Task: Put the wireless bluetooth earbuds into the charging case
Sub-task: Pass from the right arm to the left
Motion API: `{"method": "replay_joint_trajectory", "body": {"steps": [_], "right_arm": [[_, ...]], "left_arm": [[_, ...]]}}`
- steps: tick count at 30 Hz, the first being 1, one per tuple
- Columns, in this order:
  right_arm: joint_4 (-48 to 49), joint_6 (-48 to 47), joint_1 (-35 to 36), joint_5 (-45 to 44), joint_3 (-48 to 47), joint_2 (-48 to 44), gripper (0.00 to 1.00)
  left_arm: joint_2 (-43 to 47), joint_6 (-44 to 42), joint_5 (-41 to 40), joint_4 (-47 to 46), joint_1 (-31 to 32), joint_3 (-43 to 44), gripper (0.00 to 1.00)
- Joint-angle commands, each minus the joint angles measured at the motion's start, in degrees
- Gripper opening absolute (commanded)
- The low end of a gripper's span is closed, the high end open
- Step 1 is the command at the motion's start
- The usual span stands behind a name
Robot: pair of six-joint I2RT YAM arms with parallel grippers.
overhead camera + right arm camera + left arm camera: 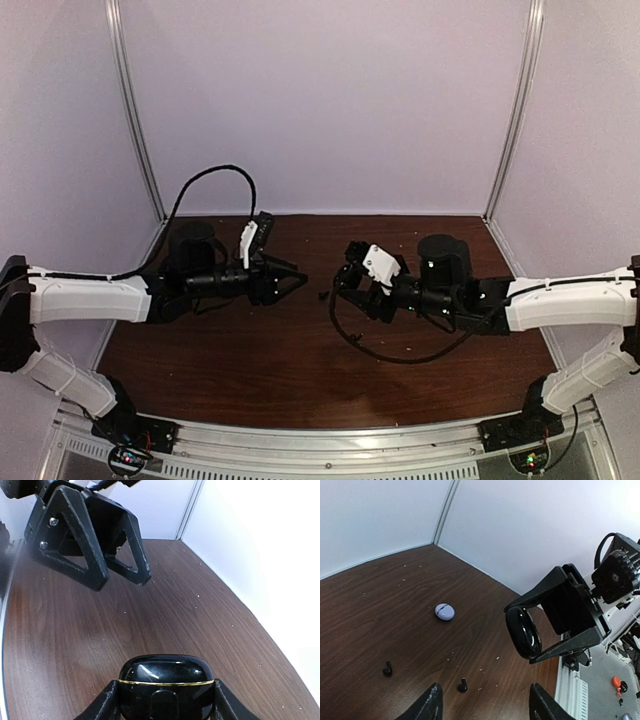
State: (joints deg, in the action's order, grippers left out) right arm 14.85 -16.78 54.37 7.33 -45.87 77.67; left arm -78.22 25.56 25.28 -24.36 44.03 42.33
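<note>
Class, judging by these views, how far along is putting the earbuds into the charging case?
Done: the glossy black rounded charging case is clamped between the right fingers, its lid apparently shut. In hand: the left fingers, open and empty, hang above the dark wooden table. Left: both tiny black stemmed earbuds lie loose on it, outside the case.

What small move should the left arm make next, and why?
Probably move the left gripper toward the right one, to close on the black case: it is just ahead of the open jaws, held up by the right gripper.
</note>
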Motion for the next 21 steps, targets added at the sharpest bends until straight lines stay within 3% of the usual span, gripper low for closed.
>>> {"method": "replay_joint_trajectory", "body": {"steps": [1,11,21], "right_arm": [[0.69,-3.25,3.44,-6.96,0.87,-2.44,0.44],[-0.17,-6.95,10.25,-16.92,0.18,-2.57,0.43],[0.55,-7.3,12.55,-19.2,0.17,-2.2,0.43]], "left_arm": [[-1.07,3.61,8.44,-8.31,1.22,1.61,0.6],[-5.53,5.82,8.66,-8.88,5.01,4.78,0.6],[-10.07,6.28,9.79,-8.5,7.94,7.65,0.55]]}}
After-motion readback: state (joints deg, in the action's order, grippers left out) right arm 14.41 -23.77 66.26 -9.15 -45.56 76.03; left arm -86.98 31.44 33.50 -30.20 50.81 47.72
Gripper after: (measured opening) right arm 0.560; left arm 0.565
